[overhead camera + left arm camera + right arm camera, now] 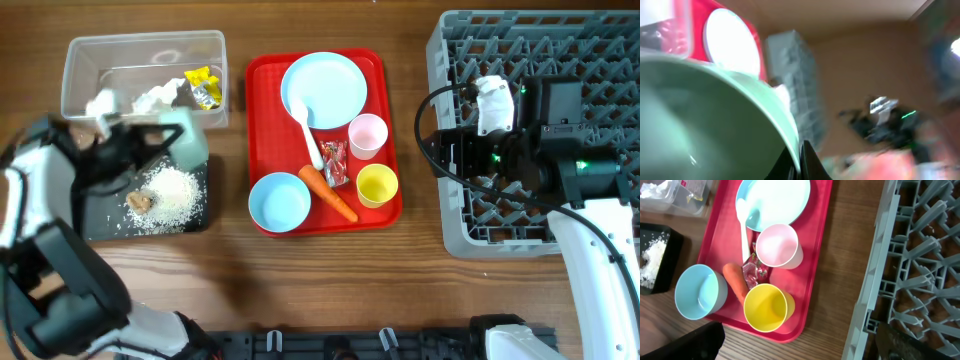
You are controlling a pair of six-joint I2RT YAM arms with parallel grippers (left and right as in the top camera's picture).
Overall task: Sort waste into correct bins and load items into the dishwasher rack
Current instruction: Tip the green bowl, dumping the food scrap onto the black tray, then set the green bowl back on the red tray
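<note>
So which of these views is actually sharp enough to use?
Right wrist: crisp, red tray evenly lit. Overhead: sharp mid-table, left arm smeared by motion. Left wrist: heavily blurred, only the green bowl readable.

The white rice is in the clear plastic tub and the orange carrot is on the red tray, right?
Not quite. The overhead view shows the white rice grains in the shallow black rectangular tray, not the clear plastic rectangular tub. The orange carrot does lie on the flat red serving tray.
</note>
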